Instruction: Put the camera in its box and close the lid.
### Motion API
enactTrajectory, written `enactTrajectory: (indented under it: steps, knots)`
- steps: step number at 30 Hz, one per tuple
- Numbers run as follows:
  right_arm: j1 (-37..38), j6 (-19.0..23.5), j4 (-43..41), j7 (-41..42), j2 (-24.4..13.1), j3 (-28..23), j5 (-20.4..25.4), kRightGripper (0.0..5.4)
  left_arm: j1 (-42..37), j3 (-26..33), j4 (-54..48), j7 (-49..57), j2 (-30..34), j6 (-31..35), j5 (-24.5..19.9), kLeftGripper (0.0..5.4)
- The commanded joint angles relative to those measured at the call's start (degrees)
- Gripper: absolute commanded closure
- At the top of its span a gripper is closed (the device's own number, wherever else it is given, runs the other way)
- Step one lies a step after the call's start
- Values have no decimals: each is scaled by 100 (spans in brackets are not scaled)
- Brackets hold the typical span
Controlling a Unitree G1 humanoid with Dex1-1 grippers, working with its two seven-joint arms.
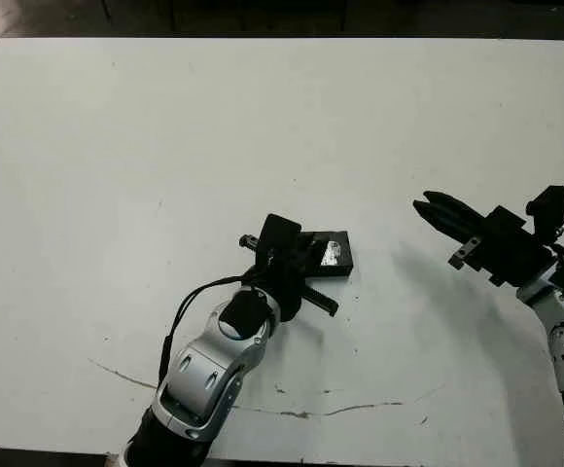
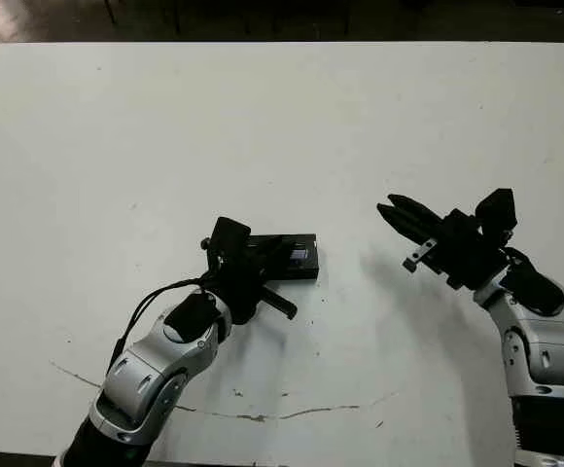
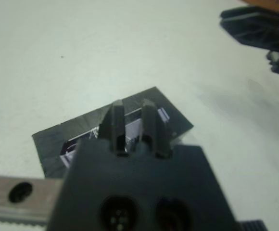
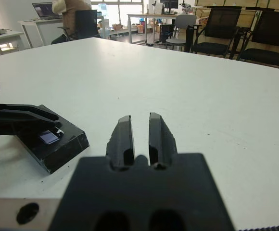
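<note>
From the head views, the left gripper (image 1: 311, 277) sits right over the black box (image 1: 333, 255) near the middle of the table (image 1: 117, 146), with the lid (image 1: 335, 251) apparently already lying on it; the glossy strip shows on top. The camera cannot be seen in any view, so I judge it is inside under the lid, though that is not certain. The jaws look closed, holding nothing I can make out. The step in hand seems to be seating the lid: press down evenly on its middle, keep the box from sliding, and lift straight off so nothing is dragged. The right gripper (image 2: 399, 214) hangs well apart from the box, jaws nearly together and empty. In the left wrist view the two fingers (image 3: 114, 126) stand close over the lid (image 3: 82, 127), a flat black rectangle with a pale shiny patch between and behind them; whether they touch it I cannot tell. In the right wrist view the box (image 4: 57, 144) is a low black slab with a small bluish-white label on top, the left gripper's finger (image 4: 19, 115) laid across it; its edges look flush, so the lid looks nearly or fully down.
</note>
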Motion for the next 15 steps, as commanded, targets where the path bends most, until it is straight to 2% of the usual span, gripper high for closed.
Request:
enactTrajectory:
  steps: [1, 4, 7, 10, 13, 15]
  knots:
    - [102, -86, 147, 116, 46, -23, 44, 540, 282, 92, 97, 20, 224, 662, 56, 537]
    - [135, 13, -2, 20, -14, -3, -14, 540, 380, 63, -164, -72, 306, 907, -5, 537]
    - [161, 26, -82, -6, -35, -21, -13, 540, 541, 199, -463, -135, 262, 670, -112, 537]
    - [198, 13, -166, -37, 18, -70, 57, 540, 562, 607, -700, -122, 185, -254, -182, 537]
    - [243, -63, -362, -178, 97, -80, 37, 540, 402, 1014, -627, -119, 440, -1741, 72, 537]
    - [251, -70, -461, -309, 191, -79, 58, 540, 290, 1363, -525, -217, 658, -2427, 122, 537]
